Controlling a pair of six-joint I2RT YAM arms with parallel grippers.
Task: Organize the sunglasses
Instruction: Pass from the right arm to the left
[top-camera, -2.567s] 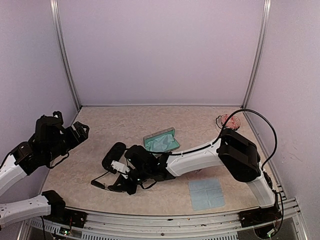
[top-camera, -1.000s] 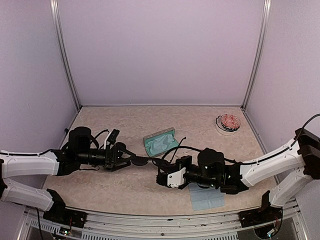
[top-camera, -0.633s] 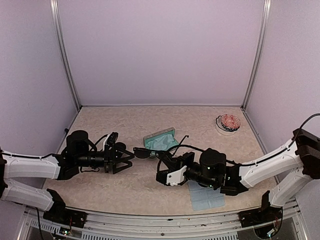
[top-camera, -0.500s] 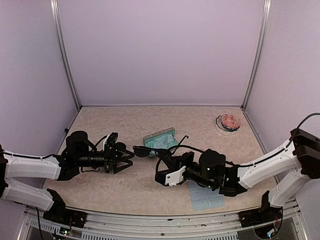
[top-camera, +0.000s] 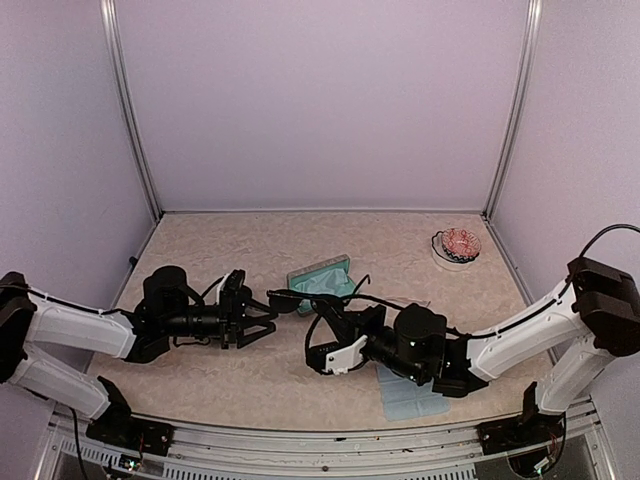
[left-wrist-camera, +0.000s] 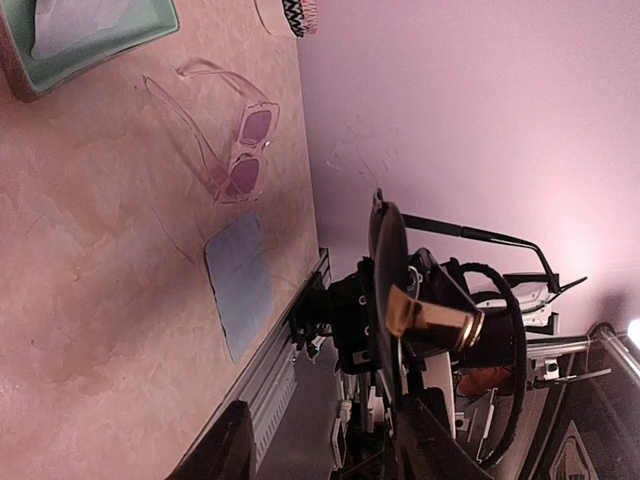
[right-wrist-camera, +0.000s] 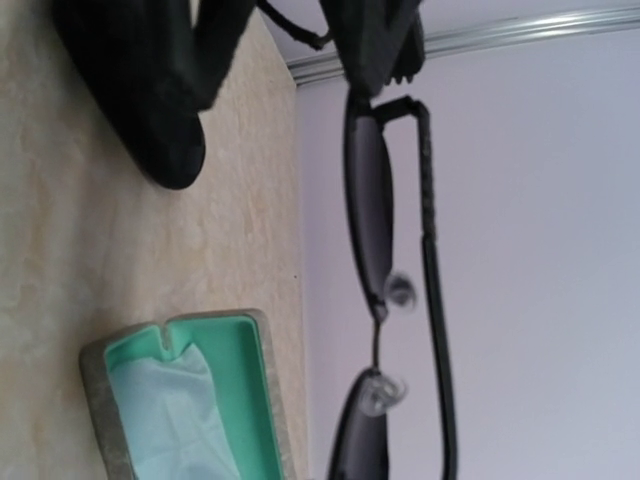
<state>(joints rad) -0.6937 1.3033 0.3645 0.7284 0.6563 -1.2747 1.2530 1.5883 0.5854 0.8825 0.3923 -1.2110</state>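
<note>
The dark sunglasses (top-camera: 290, 299) with thin black wire frame hang above the table, with my right gripper (top-camera: 322, 322) shut on their right half. Its fingers fall outside the right wrist view, which shows the lenses (right-wrist-camera: 370, 200) edge-on. My left gripper (top-camera: 263, 323) is at the glasses' left end, and its fingers (left-wrist-camera: 225, 450) stand apart with the lens edge (left-wrist-camera: 385, 260) between them, close to the right finger. The clear pinkish sunglasses (left-wrist-camera: 245, 150) lie unfolded on the table beyond the dark pair. The top view shows them faintly.
A grey case with teal lining (top-camera: 322, 282) lies open behind the grippers. A blue cloth (top-camera: 410, 390) lies near the front right. A small pink patterned object (top-camera: 460, 243) sits at the back right. A black rounded case (right-wrist-camera: 150, 90) lies under the left gripper.
My left gripper has moved right to the dark sunglasses' end and its jaws have narrowed. The right arm has carried the glasses up and to the right.
</note>
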